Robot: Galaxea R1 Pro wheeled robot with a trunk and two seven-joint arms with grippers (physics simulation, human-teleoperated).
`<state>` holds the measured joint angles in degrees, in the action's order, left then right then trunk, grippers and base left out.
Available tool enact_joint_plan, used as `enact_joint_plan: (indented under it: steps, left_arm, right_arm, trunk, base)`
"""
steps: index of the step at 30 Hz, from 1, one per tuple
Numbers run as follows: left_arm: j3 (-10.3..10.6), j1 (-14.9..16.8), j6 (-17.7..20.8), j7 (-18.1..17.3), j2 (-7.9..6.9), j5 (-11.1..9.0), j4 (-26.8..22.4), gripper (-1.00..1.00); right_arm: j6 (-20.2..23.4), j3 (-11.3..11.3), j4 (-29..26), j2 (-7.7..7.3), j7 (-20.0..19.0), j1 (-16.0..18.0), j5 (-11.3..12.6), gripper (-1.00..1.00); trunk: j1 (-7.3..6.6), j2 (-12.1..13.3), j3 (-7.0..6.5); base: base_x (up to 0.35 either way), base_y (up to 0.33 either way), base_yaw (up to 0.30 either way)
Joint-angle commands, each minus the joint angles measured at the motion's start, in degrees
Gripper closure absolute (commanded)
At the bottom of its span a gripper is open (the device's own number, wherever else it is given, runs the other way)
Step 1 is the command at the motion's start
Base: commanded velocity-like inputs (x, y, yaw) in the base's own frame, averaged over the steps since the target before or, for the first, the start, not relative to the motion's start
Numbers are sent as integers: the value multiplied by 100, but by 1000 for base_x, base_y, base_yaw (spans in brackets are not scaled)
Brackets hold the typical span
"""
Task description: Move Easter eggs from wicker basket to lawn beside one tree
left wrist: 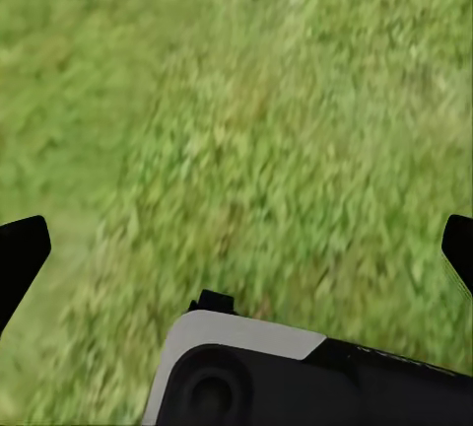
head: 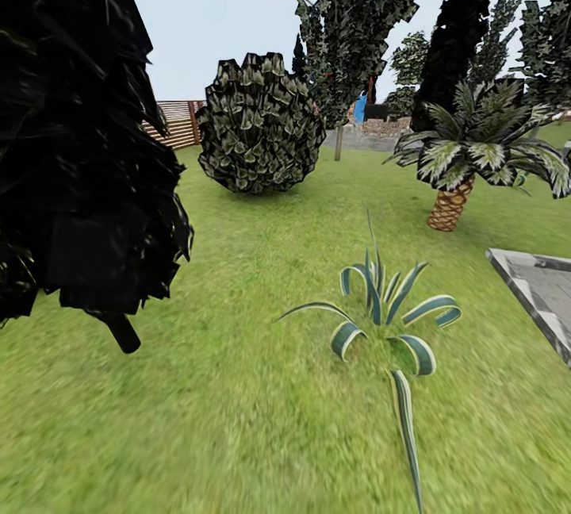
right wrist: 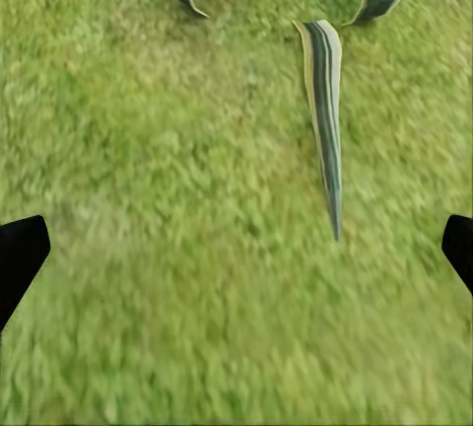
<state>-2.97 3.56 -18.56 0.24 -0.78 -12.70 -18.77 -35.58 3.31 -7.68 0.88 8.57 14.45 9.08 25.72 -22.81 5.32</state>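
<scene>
The lawn (head: 238,419) spreads out ahead in the head view as wide green grass. The Easter eggs and the wicker basket are out of view. A tall tree (head: 339,141) with a thin pale trunk stands far back, right of a round bush. My left gripper (left wrist: 236,248) hangs open over bare grass, its black fingertips (left wrist: 22,253) far apart and nothing between them. My right gripper (right wrist: 236,248) is open too, over grass just short of a long striped leaf (right wrist: 323,120).
A near-black conifer (head: 79,141) stands close on the left. A striped agave plant (head: 385,316) grows just ahead, with a round bush (head: 258,125) and a small palm (head: 452,205) beyond. A grey paved patio (head: 539,292) lies right; a wooden fence (head: 178,121) runs behind.
</scene>
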Motion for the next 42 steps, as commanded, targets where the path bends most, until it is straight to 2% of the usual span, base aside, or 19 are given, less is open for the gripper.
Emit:
enact_joint_plan:
  steps: [1, 5, 18, 31, 42]
  left_arm:
    - [-2, 4, -14, 2, 2, -13, 1, -100]
    - [-2, 4, -8, 2, 11, -13, 3, -100]
    - [-2, 4, -10, 2, 24, -9, 4, -100]
    - [-2, 4, -13, 2, 25, -13, 15, -100]
    - [-2, 4, -24, 2, 23, -4, 22, -100]
  right_arm:
    - [-21, 38, 3, 0, 14, 5, 46, -100]
    - [-26, 38, 3, 0, 9, 5, 42, -100]
    - [-21, 47, 3, 3, 5, 5, 42, -100]
    - [-24, 47, 3, 4, 5, 5, 42, -100]
    - [-28, 47, 3, -5, 5, 5, 45, -100]
  trunk:
    - [7, -11, 12]
    - [7, -11, 12]
    - [7, -11, 12]
    - [7, -11, 12]
    - [7, -11, -22]
  base:
    - [339, 0, 0]
    - [339, 0, -49]
    - [340, 0, -219]
    - [339, 0, -22]
    - [102, 33, -167]
